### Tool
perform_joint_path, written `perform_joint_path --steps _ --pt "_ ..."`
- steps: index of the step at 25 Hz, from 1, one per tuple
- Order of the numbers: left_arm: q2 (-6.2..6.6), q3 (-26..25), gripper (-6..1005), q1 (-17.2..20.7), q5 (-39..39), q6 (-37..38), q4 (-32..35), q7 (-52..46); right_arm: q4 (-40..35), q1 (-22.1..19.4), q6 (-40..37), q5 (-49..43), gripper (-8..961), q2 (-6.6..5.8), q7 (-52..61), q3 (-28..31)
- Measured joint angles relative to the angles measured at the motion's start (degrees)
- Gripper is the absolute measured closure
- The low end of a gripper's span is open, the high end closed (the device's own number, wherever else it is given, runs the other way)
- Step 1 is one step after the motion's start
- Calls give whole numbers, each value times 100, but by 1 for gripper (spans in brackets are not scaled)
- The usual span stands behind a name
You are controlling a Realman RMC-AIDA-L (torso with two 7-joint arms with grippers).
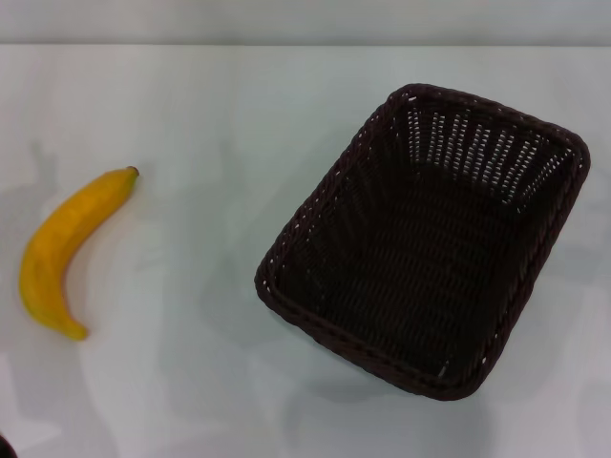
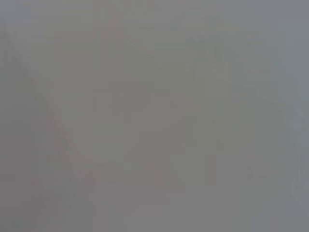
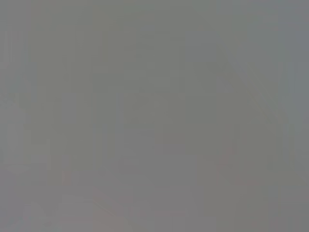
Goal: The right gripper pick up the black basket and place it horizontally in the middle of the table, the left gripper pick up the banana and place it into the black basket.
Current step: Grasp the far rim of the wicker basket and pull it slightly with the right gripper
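Basket, black and woven, is sitting on the right half of the white table, turned at a slant so its long sides are running diagonally from the near left to the far right; its inside is holding nothing; banana is lying flat on the table's left side, well apart from the basket, its dark stem tip pointing toward the far edge and its curve bowing outward to the left; neither the left gripper nor the right gripper is showing in any view, so I cannot tell how their fingers are standing; both wrist views are giving only a plain grey surface.
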Motion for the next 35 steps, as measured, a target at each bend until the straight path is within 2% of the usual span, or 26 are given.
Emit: perform_joint_path --steps 8,15,35 --pt "0 15 109 0 9 -5 -3 -1 229 51 92 38 381 7 55 131" --pt "0 40 110 14 28 -5 6 -13 544 70 692 56 380 14 64 78" --pt "-9 53 110 44 36 -4 3 -40 633 72 702 68 380 27 70 -5"
